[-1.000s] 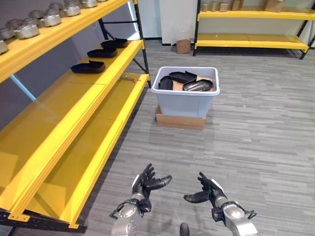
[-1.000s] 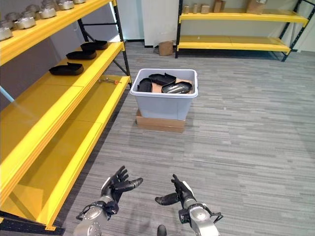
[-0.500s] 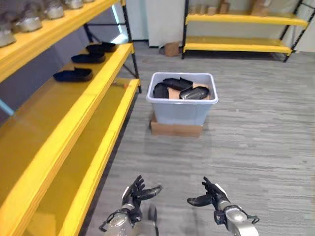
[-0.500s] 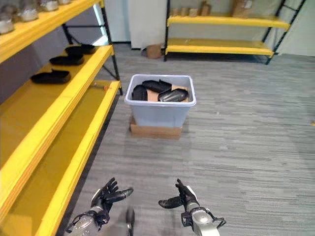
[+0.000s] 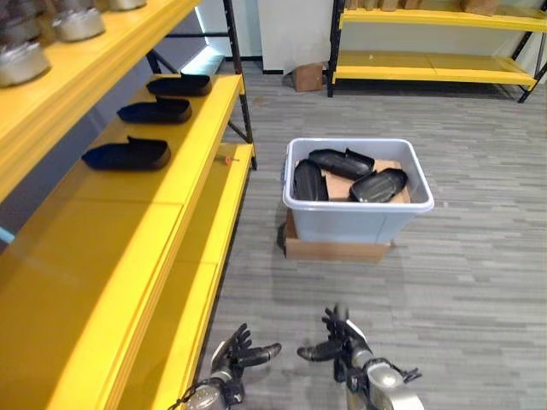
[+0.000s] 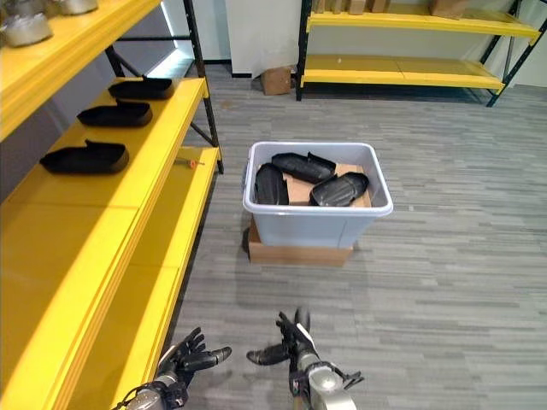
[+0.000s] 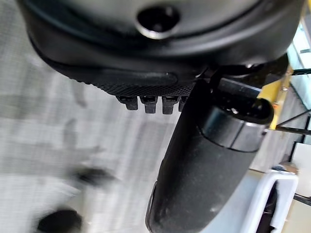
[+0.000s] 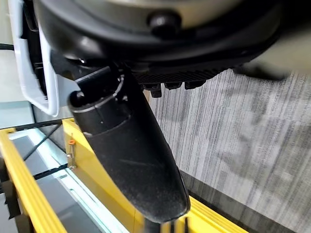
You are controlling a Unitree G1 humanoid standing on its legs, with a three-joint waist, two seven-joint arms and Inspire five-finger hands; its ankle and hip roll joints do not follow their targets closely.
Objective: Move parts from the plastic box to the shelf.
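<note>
Left eye view: plastic box [image 5: 359,218] sits ahead on the floor, well apart from both hands. Black parts [image 5: 340,162] are piled inside, long axes mixed. Right hand [image 5: 342,346] is placed nearer the box than left hand [image 5: 235,357]; both are spread loose and empty.

Right eye view: three parts [image 6: 85,157] are already laid on the shelf [image 6: 149,184], to the left.

Wrist views: fingers are seen relaxed, nothing held.

Versus 1.0 s ago: the box is framed closer; the camera has shifted, so no move of the box is read.

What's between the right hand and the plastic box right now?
Only bare grey floor: in the left eye view the right hand, open and empty, is short of the plastic box, which sits on a flat cardboard piece.
</note>
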